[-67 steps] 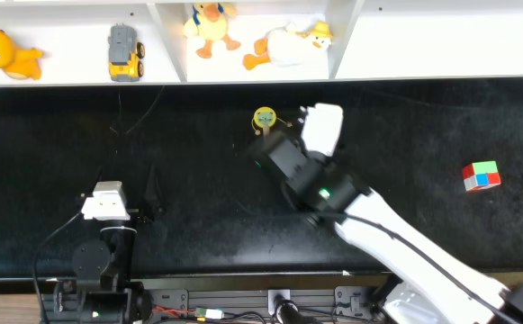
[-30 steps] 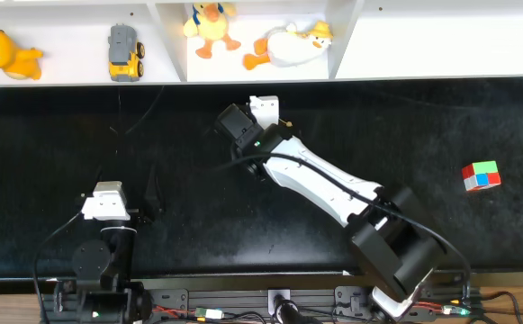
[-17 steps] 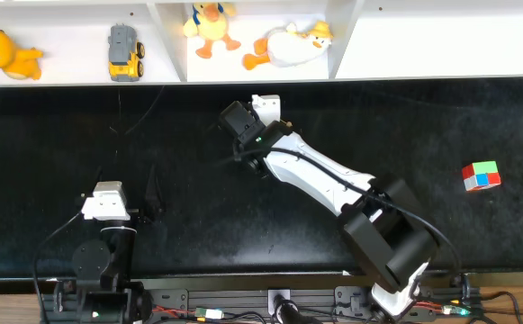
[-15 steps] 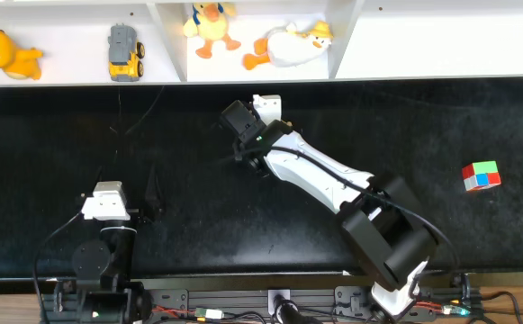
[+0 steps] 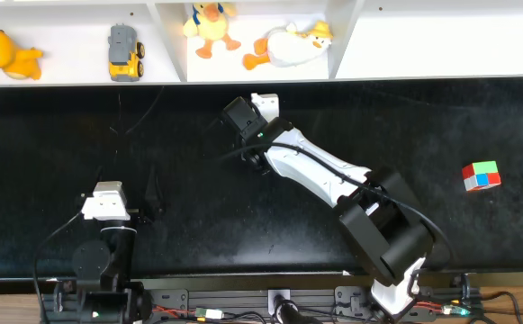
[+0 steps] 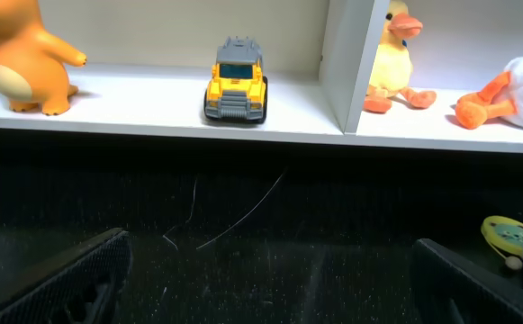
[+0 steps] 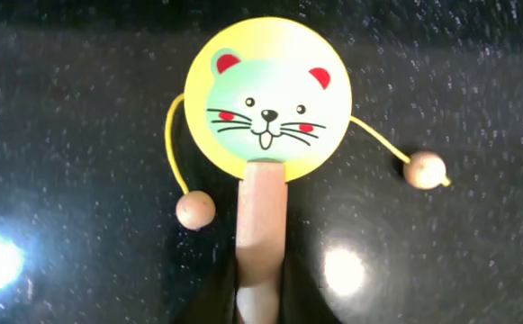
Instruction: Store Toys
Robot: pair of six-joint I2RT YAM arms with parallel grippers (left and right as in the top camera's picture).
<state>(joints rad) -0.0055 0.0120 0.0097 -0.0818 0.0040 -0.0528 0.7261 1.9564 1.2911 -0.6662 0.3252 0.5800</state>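
A rattle drum (image 7: 266,94) with a yellow rim, a green cat face and two beads on strings lies flat on the black mat. Its wooden handle (image 7: 263,225) runs down between the fingers of my right gripper (image 7: 261,292), which hug it on both sides, shut on it. From above, the right gripper (image 5: 247,121) sits just in front of the white shelf (image 5: 261,74) and covers the drum. The drum (image 6: 513,236) also appears in the left wrist view. My left gripper (image 5: 108,202) hangs above the mat at the left, open and holding nothing.
The shelf holds an orange toy (image 5: 7,52), a yellow truck (image 5: 126,52), a yellow duck (image 5: 211,27) and a white duck (image 5: 288,45). A coloured cube (image 5: 482,175) lies on the mat at the right. A white divider (image 6: 347,63) separates the shelf compartments.
The right arm moved left and down until its gripper covered the rattle drum. Over the last half second it shifted only slightly. The left arm kept still.
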